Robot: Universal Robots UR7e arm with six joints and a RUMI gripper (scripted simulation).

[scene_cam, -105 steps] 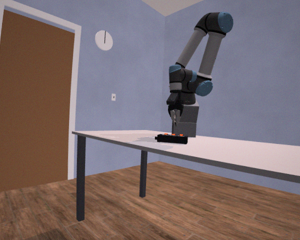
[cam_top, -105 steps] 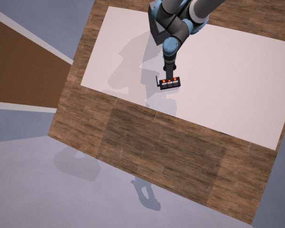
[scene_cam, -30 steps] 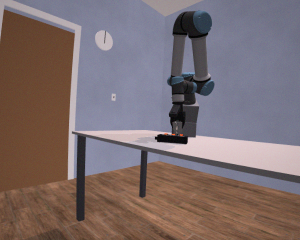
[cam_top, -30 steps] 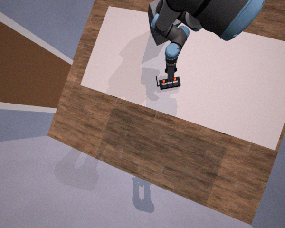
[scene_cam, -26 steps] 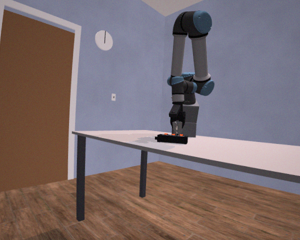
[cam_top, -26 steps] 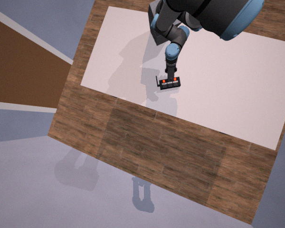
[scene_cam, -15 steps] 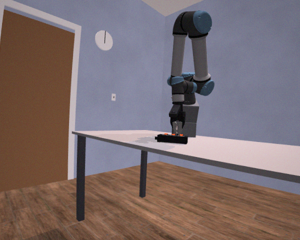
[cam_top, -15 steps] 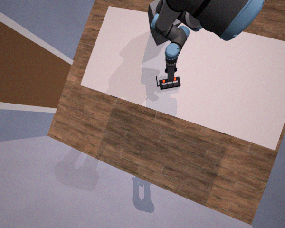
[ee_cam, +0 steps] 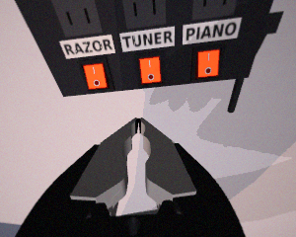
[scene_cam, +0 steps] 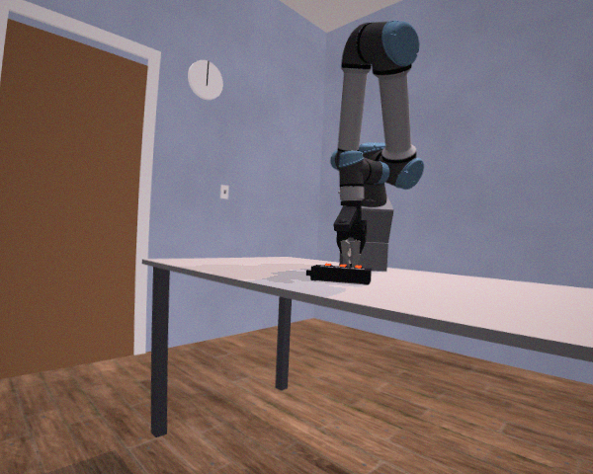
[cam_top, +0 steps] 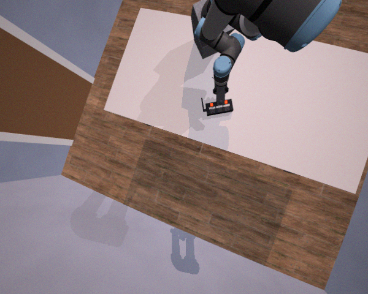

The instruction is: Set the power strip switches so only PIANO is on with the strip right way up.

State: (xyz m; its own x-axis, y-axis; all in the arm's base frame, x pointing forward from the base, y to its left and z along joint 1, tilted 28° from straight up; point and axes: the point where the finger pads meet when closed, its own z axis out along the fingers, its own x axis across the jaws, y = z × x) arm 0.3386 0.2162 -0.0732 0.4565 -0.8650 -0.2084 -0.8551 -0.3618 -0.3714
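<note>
A black power strip (cam_top: 220, 109) (scene_cam: 337, 276) (ee_cam: 44, 44) lies face up on the white table (cam_top: 304, 126) (scene_cam: 490, 300). In the wrist view its labels read RAZOR (ee_cam: 87, 47), TUNER (ee_cam: 147, 39) and PIANO (ee_cam: 211, 32). Under each label is an orange rocker switch, and the three look alike: the RAZOR switch (ee_cam: 95, 76), the TUNER switch (ee_cam: 150, 70) and the PIANO switch (ee_cam: 207, 63). My gripper (ee_cam: 138, 118) (cam_top: 219, 100) (scene_cam: 349, 260) is shut and empty. It points down just short of the strip's edge, in line with the TUNER switch. In the top view it hides the middle switch.
A short black cord stub (ee_cam: 235, 96) (cam_top: 203, 104) sticks out of the strip's PIANO end. The arm's grey base block (scene_cam: 379, 237) (cam_top: 203, 47) stands on the table just behind the strip. The table edge (scene_cam: 225, 276) is a little way in front of the strip.
</note>
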